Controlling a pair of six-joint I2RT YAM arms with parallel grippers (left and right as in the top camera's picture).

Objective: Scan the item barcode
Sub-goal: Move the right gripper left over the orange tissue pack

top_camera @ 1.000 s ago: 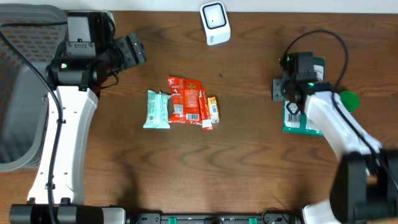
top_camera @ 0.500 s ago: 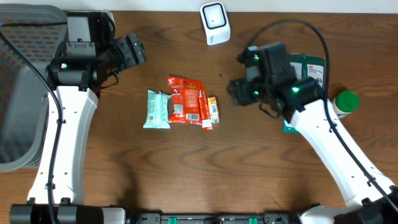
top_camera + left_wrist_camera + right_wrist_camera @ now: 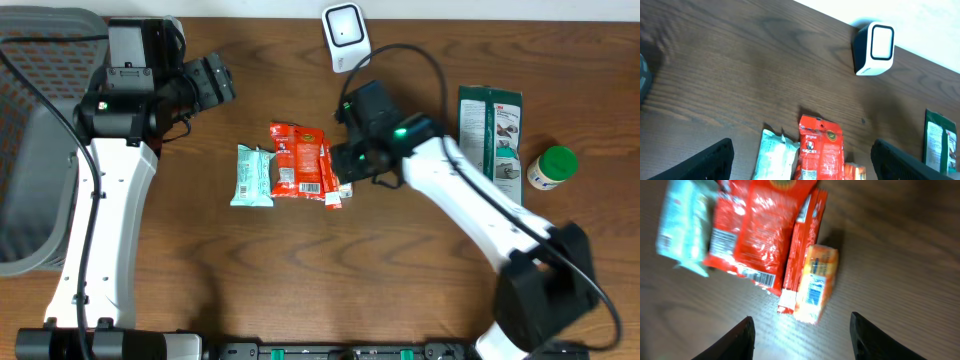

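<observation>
Pick-up step I'd say: right gripper (image 3: 801,322) hovers, jaws wide and empty, over the orange pack (image 3: 817,282) at the right end of the mid-table snacks (image 3: 297,160), next drop, pinch, turn its barcode to the scanner (image 3: 345,37); left gripper (image 3: 215,82) idles wide open too.

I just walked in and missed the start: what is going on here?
The right arm's pincer hangs open over a small orange snack packet, at the right end of a row with a red foil pouch and a pale green wrapped bar. It holds nothing. The left pincer is open too, apart near the far left. A white box-shaped scanner stands at the far edge.
</observation>
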